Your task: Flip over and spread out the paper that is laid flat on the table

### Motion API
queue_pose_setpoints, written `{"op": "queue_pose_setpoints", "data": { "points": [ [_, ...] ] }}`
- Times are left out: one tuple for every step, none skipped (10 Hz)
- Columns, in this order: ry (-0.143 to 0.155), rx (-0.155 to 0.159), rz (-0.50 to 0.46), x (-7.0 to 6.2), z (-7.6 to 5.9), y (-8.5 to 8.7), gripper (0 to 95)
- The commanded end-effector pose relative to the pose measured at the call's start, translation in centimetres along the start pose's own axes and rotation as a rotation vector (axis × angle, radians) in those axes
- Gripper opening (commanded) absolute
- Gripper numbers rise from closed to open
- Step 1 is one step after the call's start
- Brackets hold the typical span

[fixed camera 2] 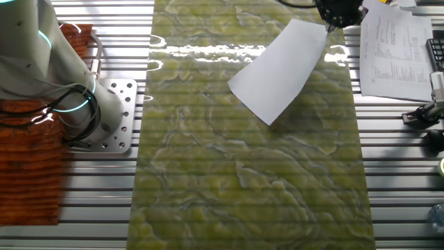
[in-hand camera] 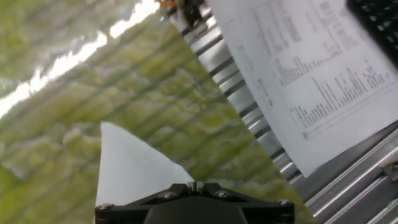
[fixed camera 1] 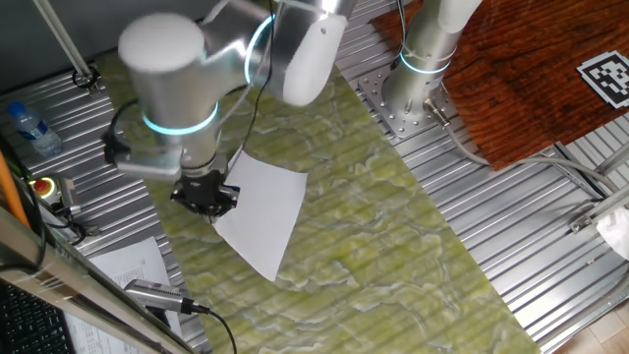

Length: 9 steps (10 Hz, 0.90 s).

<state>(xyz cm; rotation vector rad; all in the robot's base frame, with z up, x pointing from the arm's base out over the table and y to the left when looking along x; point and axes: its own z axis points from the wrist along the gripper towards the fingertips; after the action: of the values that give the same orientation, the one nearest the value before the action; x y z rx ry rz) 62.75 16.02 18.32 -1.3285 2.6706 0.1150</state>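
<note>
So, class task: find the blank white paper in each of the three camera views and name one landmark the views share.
One fixed view: the paper lies left of centre, under the arm.
The other fixed view: the paper sits upper right of centre.
Hand view: the paper shows bottom left, at the jaws.
Shared landmark: the printed sheet beside the table.

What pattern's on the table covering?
Green-yellow marbled, wavy veining on the table; clearest in the other fixed view.
</note>
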Motion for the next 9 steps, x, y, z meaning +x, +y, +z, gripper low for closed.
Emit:
{"op": "queue_pose_setpoints", "data": {
  "points": [
    [0.067, 0.000, -0.009, -0.1, -3.1, -0.5, 0.0],
    [0.101, -0.006, -0.025, 0.2, -5.4, -1.0, 0.0],
    [0.114, -0.006, -0.030, 0.4, -6.4, -1.2, 0.0],
    [0.127, -0.005, -0.034, 0.9, -7.9, -1.6, 0.0],
    [0.129, -0.004, -0.032, 1.2, -8.7, -1.8, 0.0],
    [0.136, 0.003, -0.026, 1.4, -9.3, -2.0, 0.0],
    [0.137, 0.011, -0.017, 1.7, -9.7, -2.2, 0.0],
    [0.137, 0.013, -0.039, 2.0, -10.4, -2.5, 0.0],
    [0.138, 0.012, -0.046, 2.2, -11.3, -2.7, 0.0]
  ]
}}
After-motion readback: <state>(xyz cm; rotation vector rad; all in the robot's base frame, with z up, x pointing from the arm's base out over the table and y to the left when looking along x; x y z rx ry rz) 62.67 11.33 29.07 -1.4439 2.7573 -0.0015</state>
